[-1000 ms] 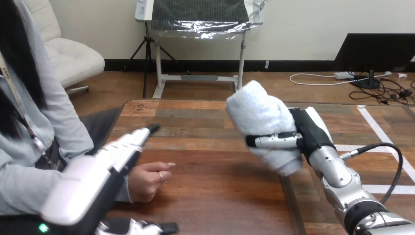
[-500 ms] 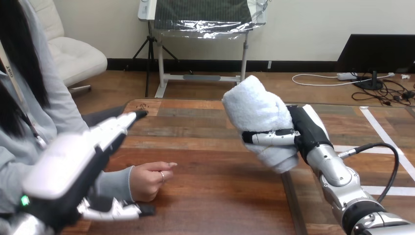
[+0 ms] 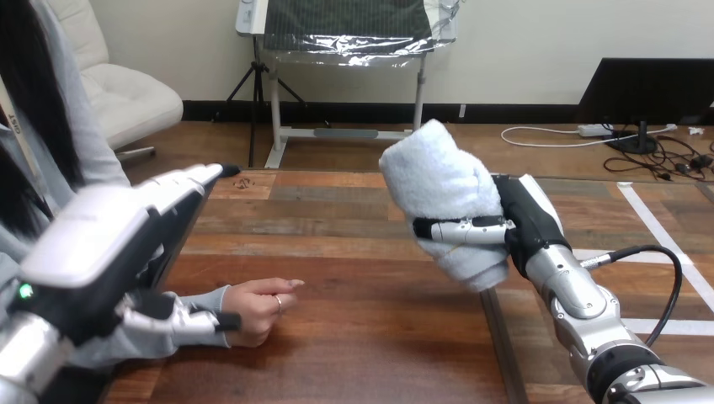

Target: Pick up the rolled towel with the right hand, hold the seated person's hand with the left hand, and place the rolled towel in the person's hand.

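- Rolled towel point(image 3: 438, 189) gripped in right hand point(image 3: 524, 220), fingers curled round it, raised above table point(image 3: 370, 337), long axis tilted up-left.
- Left hand point(image 3: 109, 236) spread, fingers straight, hovering over person's sleeve point(image 3: 215, 296), gripping nothing.
- Person's hand point(image 3: 257, 307) resting on table, down-left of towel, just beside left hand's thumb.

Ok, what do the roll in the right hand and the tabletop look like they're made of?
The rolled towel looks like soft white terry cloth: matte, with a fuzzy nap, and it bulges around the fingers of the right hand curled on it. The table looks like wood planks in mixed browns, with grain, seams and a light sheen; it could be veneer or laminate.
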